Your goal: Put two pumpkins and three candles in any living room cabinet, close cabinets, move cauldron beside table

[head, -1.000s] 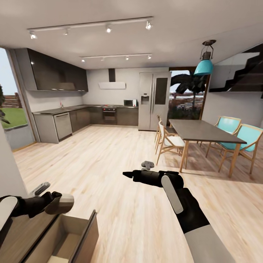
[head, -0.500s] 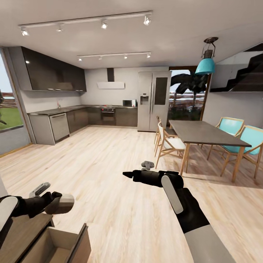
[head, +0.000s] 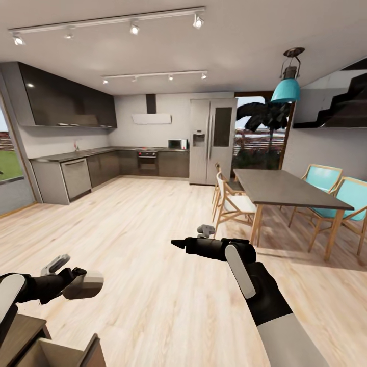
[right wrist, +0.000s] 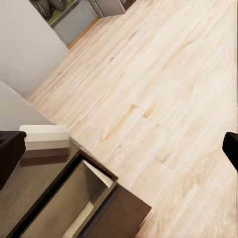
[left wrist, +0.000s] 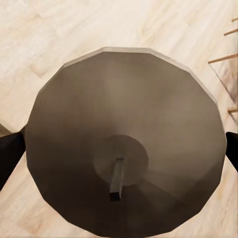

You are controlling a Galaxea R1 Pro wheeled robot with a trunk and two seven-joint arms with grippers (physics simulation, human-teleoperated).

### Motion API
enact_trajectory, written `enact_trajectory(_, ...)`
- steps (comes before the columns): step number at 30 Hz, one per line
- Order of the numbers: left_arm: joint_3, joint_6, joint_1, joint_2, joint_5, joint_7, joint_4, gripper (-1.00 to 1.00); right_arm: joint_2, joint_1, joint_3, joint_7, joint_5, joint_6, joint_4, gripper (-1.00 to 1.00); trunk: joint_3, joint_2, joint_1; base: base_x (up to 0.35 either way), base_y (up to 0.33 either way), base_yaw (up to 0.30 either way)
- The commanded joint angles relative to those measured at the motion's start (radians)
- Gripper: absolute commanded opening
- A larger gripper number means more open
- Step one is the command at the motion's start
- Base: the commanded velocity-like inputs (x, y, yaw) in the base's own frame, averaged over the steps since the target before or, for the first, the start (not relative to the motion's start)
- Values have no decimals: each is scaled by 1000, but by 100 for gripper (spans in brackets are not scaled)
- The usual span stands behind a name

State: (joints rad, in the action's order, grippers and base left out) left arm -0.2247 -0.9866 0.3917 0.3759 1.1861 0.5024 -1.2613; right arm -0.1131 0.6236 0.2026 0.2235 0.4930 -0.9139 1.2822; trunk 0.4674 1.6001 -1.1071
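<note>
My left gripper (head: 76,283) is shut on a cream-white candle (head: 87,284), held low at the left of the head view. In the left wrist view the candle's (left wrist: 124,124) round top and dark wick sit between the two black fingers (left wrist: 10,153). The dark brown cabinet (head: 20,339) shows at the bottom left with one drawer (head: 58,354) pulled out, its pale inside (right wrist: 64,206) visible in the right wrist view below the held candle (right wrist: 44,139). My right gripper (head: 178,244) hangs open and empty over the wooden floor. The pumpkins, the cauldron and the coffee table are out of view.
A dark dining table (head: 285,187) with teal chairs (head: 349,199) and pale chairs (head: 232,201) stands to the right. Grey kitchen counters (head: 76,173) and a steel fridge (head: 211,140) line the far wall. Light wooden floor (head: 142,239) stretches ahead.
I have moved forward, so the cabinet and its open drawer have slid toward the bottom left corner. Both arms keep the same pose, the candle still held.
</note>
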Motion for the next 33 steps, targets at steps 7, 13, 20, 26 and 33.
enact_trajectory(7,5,-1,1,0,14,9,-1,-100,0,1,1,8,-8,-3,1,100,1,1,0,277,-219,0)
enact_trajectory(13,27,0,1,0,12,10,-1,-100,0,1,1,8,-8,-3,1,100,1,1,0,274,-221,21)
enact_trajectory(20,31,0,1,0,13,9,-1,-100,0,1,5,8,-10,-3,2,100,1,1,0,98,-290,114)
enact_trajectory(26,31,0,1,-1,13,9,-1,-100,0,1,6,8,-10,-3,2,100,1,1,0,4,-320,174)
enact_trajectory(33,31,0,1,-2,13,13,-1,-100,0,1,6,8,-10,-3,2,100,1,1,0,8,-322,251)
